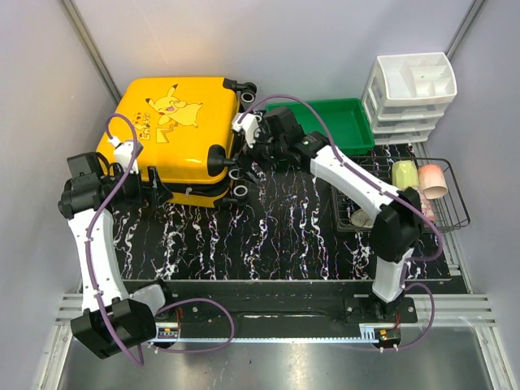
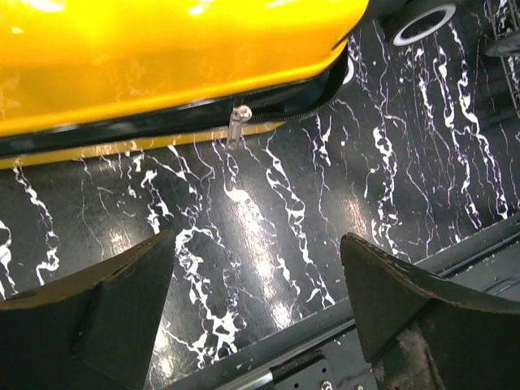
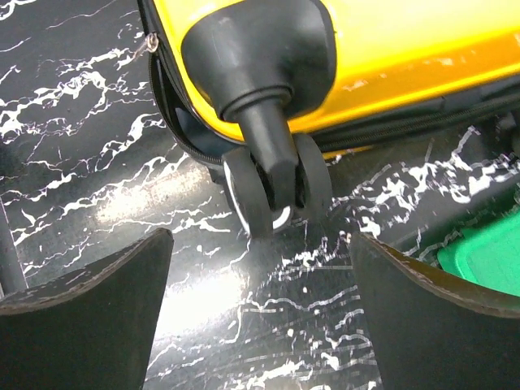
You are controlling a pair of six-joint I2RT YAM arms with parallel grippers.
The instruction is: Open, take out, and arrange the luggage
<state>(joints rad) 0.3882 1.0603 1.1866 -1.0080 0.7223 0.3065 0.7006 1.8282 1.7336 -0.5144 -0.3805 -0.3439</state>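
The yellow suitcase with the Pikachu print lies flat and closed at the back left of the black marbled mat. My left gripper is open and empty at its near edge. In the left wrist view the gripper sits apart from the shell, and a silver zipper pull hangs from the black seam ahead. My right gripper is open and empty at the suitcase's right side. In the right wrist view the gripper is just short of a black-and-white wheel, and the same zipper pull shows at the upper left.
A green tray lies behind the right arm and shows in the right wrist view. A white drawer unit stands at the back right. A wire basket holds a pink cup and a pale green cup.
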